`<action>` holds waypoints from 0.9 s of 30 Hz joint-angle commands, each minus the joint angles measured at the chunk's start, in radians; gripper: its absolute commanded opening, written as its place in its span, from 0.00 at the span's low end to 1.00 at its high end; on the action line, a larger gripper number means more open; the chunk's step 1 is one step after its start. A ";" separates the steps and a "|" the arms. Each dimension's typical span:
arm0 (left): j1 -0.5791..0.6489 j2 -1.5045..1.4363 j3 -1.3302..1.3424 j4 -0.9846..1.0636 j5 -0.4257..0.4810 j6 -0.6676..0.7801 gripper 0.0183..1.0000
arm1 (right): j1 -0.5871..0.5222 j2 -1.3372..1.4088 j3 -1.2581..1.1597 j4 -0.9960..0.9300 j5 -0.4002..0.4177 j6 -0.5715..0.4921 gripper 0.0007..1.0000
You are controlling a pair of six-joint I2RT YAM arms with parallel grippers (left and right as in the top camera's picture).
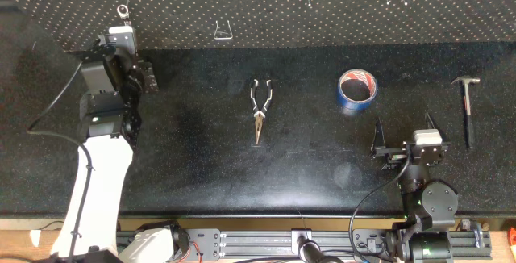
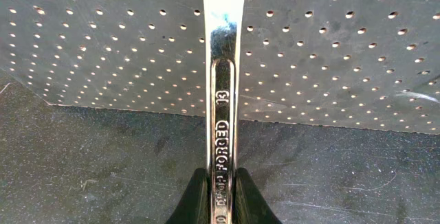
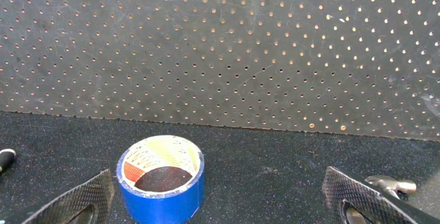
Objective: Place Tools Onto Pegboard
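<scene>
Gleaming metal wrench [image 2: 225,80], perforated pegboard [image 2: 103,38]

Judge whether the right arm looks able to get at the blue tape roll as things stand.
Probably yes. The right gripper stands open just short of the tape roll, with nothing lying between them; the pliers and hammer lie off to either side.
</scene>
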 commanded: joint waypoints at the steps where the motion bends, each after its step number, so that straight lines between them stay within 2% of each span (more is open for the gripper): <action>1: -0.003 0.039 0.007 0.052 -0.015 0.009 0.01 | -0.002 -0.007 -0.004 -0.003 -0.006 -0.014 0.99; 12: -0.003 0.107 0.008 0.151 -0.014 0.009 0.01 | -0.002 -0.007 -0.004 -0.003 -0.006 -0.014 0.99; 18: -0.003 0.146 0.019 0.188 -0.015 0.009 0.06 | -0.002 -0.007 -0.004 -0.003 -0.006 -0.014 0.99; 20: -0.003 0.148 0.019 0.188 -0.015 0.009 0.16 | -0.002 -0.007 -0.004 -0.003 -0.006 -0.014 0.99; 21: -0.003 0.148 0.019 0.188 -0.015 0.009 0.17 | -0.002 -0.007 -0.004 -0.003 -0.006 -0.014 0.99; 24: -0.003 0.148 0.019 0.188 -0.016 0.009 0.43 | -0.002 -0.007 -0.004 -0.003 -0.006 -0.014 0.99; 25: -0.003 0.148 0.019 0.195 -0.019 0.009 0.56 | -0.002 -0.007 -0.004 -0.003 -0.006 -0.014 0.99; 27: -0.003 0.135 0.019 0.193 -0.081 0.009 0.90 | -0.002 -0.007 -0.004 -0.003 -0.006 -0.014 0.99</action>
